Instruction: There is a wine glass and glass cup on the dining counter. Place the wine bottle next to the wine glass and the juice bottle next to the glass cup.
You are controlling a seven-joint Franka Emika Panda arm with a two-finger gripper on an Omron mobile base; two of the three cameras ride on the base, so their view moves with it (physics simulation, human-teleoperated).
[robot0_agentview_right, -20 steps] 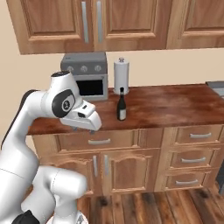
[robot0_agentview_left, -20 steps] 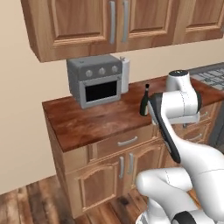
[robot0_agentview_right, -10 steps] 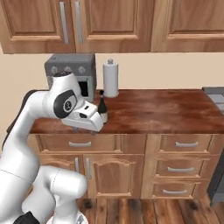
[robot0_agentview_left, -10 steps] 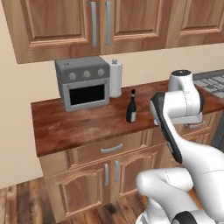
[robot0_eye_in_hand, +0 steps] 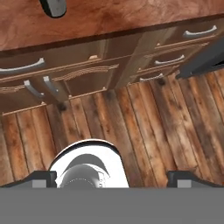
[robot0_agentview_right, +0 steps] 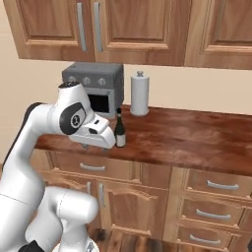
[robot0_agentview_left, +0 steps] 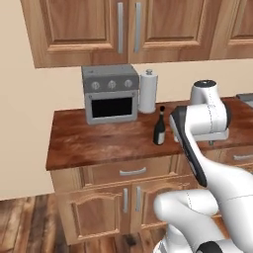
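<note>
The wine bottle point(robot0_agentview_left: 159, 126) stands upright on the wall counter point(robot0_agentview_left: 99, 141), in front of the paper-towel roll point(robot0_agentview_left: 148, 91) and right of the toaster oven point(robot0_agentview_left: 110, 93). The base has driven closer, so the bottle now sits central. The gripper point(robot0_eye_in_hand: 109, 178), jaws wide and empty, points at the floor; I judge driving still closer comes next.

The wine bottle point(robot0_agentview_right: 119, 132) bears a pale label, seemingly too small to read.
</note>
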